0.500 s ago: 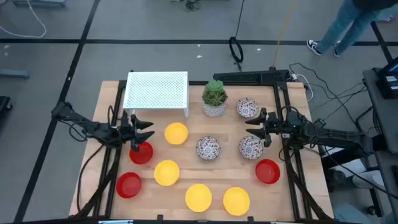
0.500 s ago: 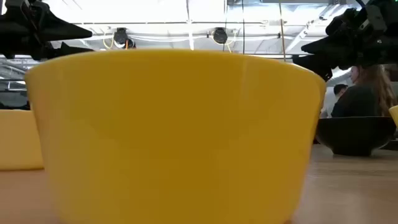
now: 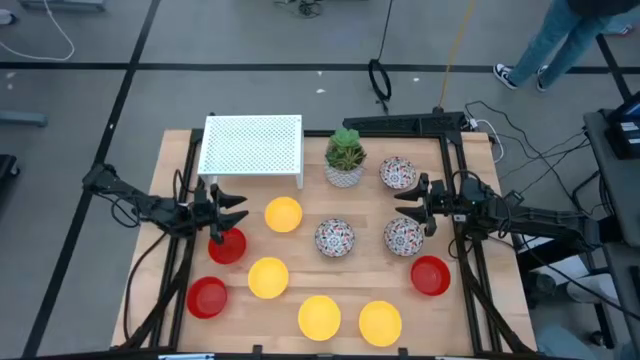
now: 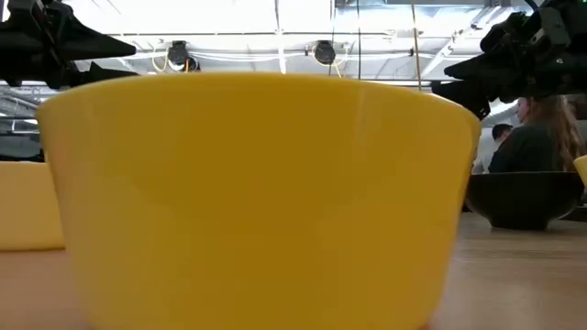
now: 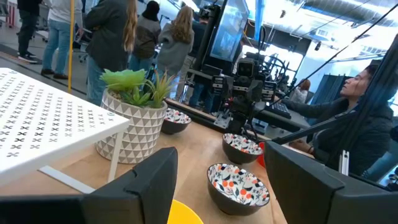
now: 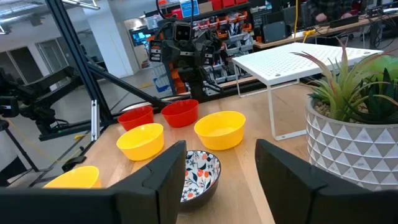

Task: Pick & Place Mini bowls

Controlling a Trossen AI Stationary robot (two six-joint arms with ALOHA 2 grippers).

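Note:
Mini bowls stand on their bases across the wooden table (image 3: 480, 330): yellow ones (image 3: 284, 214) (image 3: 267, 278) (image 3: 319, 316), red ones (image 3: 227, 245) (image 3: 207, 297) (image 3: 430, 275), and white floral ones (image 3: 334, 238) (image 3: 404, 236) (image 3: 398, 173). My left gripper (image 3: 240, 209) hovers open at the left side, just beyond a red bowl, pointing toward the table's right. My right gripper (image 3: 402, 208) hovers open at the right side, between two floral bowls, pointing left. Its wrist view shows a floral bowl (image 6: 199, 177) ahead between its fingers (image 6: 165, 180). A yellow bowl (image 4: 257, 192) fills the low view.
A white perforated rack (image 3: 250, 145) stands on thin legs at the far left of the table. A white pot with a green plant (image 3: 345, 160) stands next to it. Black frame rails run along both table sides. People stand in the room beyond.

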